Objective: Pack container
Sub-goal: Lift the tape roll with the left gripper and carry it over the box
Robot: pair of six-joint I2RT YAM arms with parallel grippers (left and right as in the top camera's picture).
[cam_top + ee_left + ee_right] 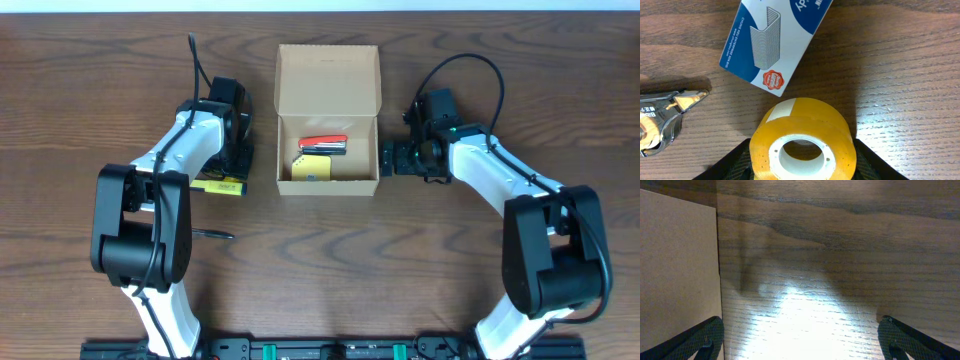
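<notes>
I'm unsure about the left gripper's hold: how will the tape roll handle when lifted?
The tape roll looks rigid around its white core, so it probably won't crush between the fingers of the left gripper. Its glossy curved side may slip or pivot. Released on edge, it would likely roll.

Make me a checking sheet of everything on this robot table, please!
Surface: brown wooden table.
Job's things: container open, flap up; red-black item and yellow item inside.
Clutter: tape roll, staple box, clear dispenser by the left arm; dark pen-like stick nearer the front.
Grippers: left gripper around the tape roll, grip unclear; right gripper open, empty, beside the container.
Cables: black cables loop off both arms.
Surroundings: black rail at the front edge.
</notes>
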